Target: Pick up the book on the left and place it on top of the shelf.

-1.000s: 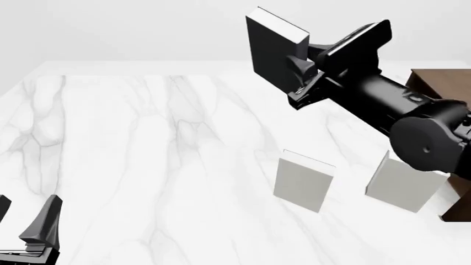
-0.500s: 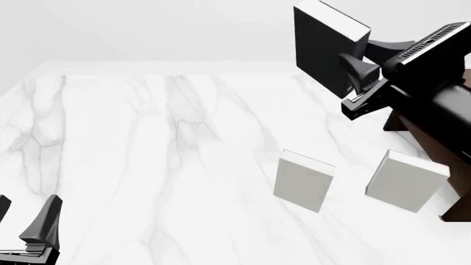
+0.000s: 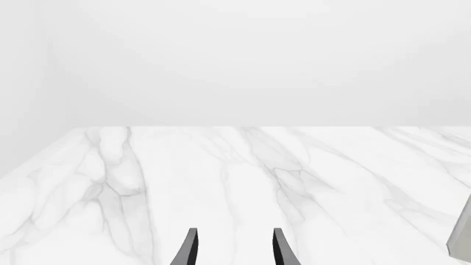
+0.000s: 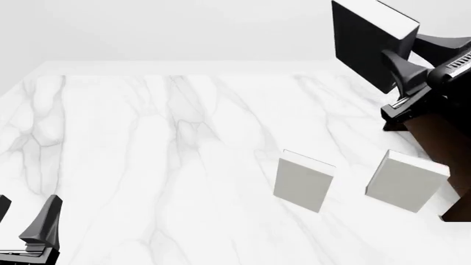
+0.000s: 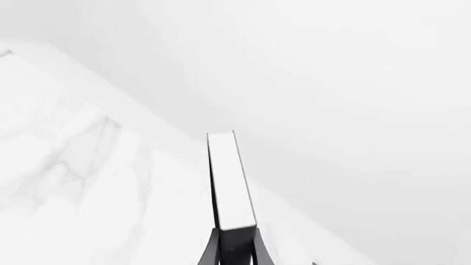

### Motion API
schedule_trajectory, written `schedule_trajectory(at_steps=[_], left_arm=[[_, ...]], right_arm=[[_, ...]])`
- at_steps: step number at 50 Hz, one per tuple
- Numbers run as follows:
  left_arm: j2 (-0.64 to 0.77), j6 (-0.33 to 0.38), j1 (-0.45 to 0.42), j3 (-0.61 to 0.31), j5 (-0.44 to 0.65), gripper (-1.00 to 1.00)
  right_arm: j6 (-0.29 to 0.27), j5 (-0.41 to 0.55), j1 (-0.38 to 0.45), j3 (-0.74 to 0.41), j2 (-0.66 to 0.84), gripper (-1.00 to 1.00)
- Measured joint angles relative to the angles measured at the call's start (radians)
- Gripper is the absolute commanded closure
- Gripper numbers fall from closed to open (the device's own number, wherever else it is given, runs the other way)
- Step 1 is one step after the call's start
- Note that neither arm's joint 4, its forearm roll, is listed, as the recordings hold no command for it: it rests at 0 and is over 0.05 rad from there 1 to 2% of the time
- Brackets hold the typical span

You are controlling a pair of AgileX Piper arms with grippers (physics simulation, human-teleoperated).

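The black book [image 4: 365,42] with a white page edge hangs high in the air at the far right, tilted. My right gripper [image 4: 396,63] is shut on its lower end. In the right wrist view the book [image 5: 230,182] stands edge-on between the fingers [image 5: 212,251]. Just below the gripper in the front view is the dark brown shelf [image 4: 440,138], mostly cut off by the right edge. My left gripper [image 4: 22,218] rests low at the near left corner, open and empty; its fingers [image 3: 188,251] are spread apart over bare marble.
Two light grey books stand on the white marble table [image 4: 147,143]: one near the middle right [image 4: 303,180], one beside the shelf [image 4: 405,181]. An edge of a grey book [image 3: 462,238] shows in the left wrist view.
My right gripper has carried the black book rightward and slightly up, to above the shelf's edge. The left gripper and both grey books have not moved.
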Motion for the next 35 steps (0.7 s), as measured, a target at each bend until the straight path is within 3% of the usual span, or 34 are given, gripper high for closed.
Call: schedule_trajectory(at_steps=[35], left_arm=[[0.000,0.000,0.000,0.000,0.000,-1.00]], right_arm=[[-0.166,0.121,-0.187,-0.026,-0.144,1.00]])
